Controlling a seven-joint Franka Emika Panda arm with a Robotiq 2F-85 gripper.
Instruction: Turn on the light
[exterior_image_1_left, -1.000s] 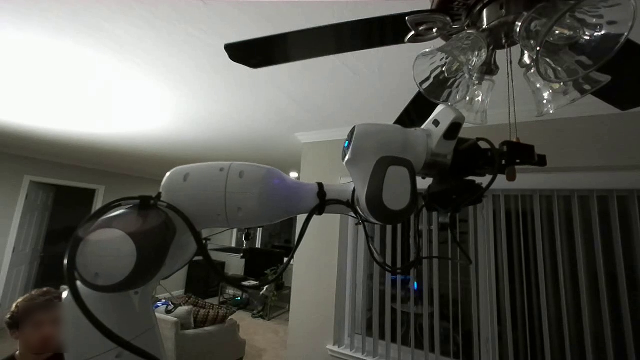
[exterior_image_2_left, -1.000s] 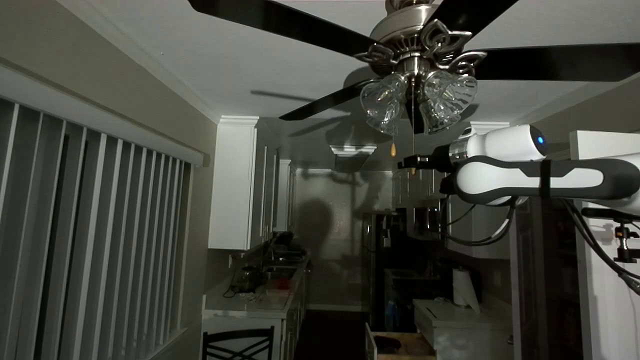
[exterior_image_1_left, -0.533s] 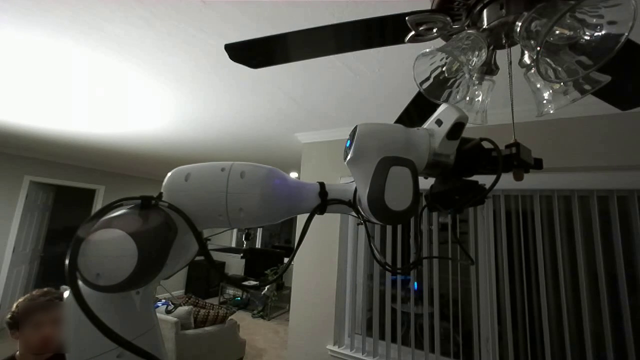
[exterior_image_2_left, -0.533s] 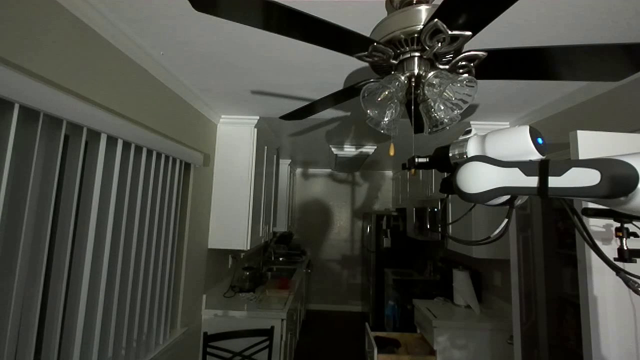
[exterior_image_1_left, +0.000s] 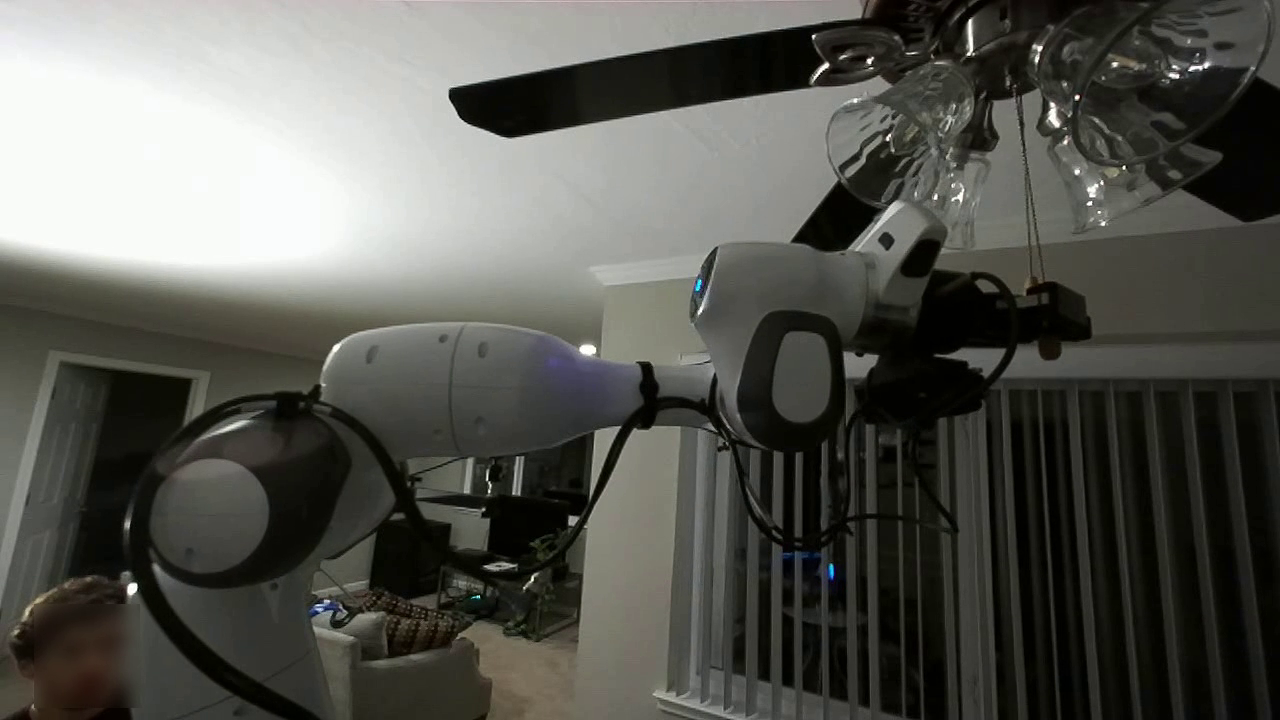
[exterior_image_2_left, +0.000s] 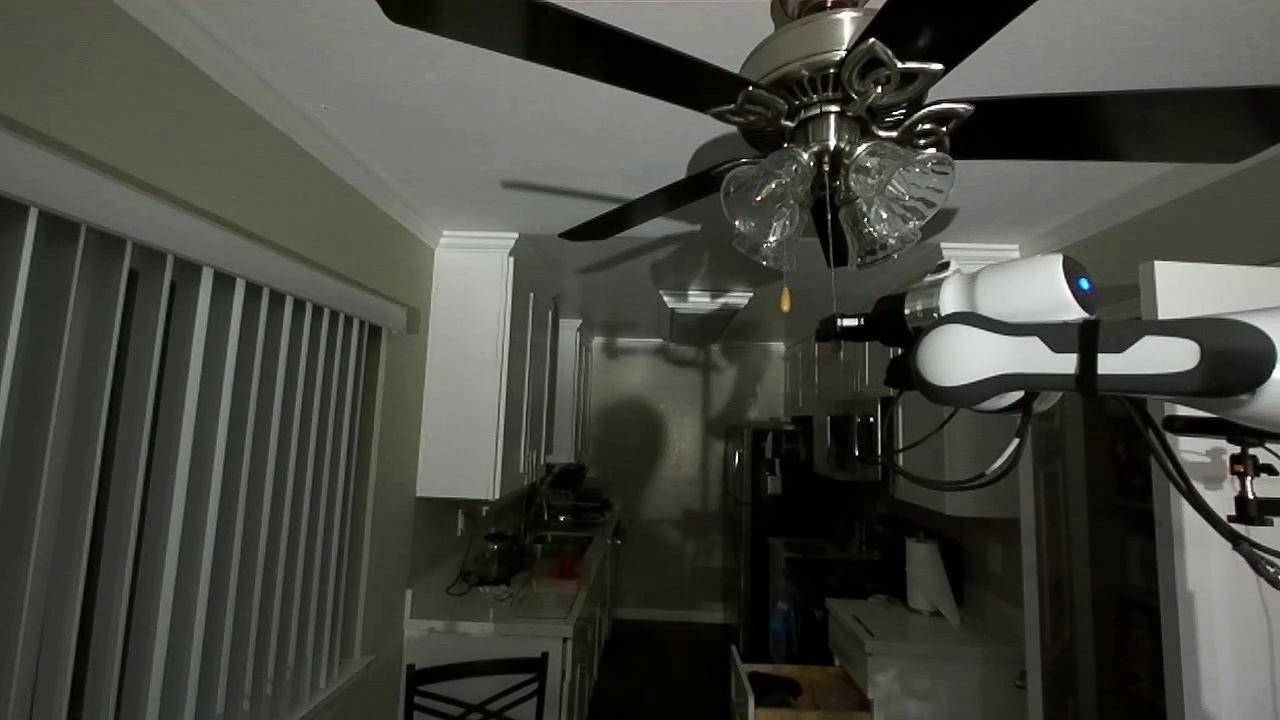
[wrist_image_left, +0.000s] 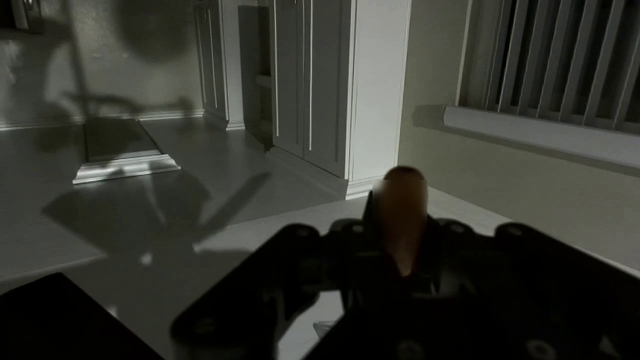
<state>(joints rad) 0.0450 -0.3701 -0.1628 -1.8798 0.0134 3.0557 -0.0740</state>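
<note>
Now, there's the fan (exterior_image_2_left: 815, 55), spread wide up top, the arm (exterior_image_1_left: 520, 390) stretched out lower than it. Under the fan's hub, the light (exterior_image_2_left: 885, 200), all clear ruffled glass! Below the fan, the gripper (exterior_image_1_left: 1055, 312), jaws together; a chain (exterior_image_2_left: 832, 270) slants down to it, and it's clamped on a tan knob (wrist_image_left: 403, 215). A second knob (exterior_image_2_left: 785, 300) hangs free under the fan.
</note>
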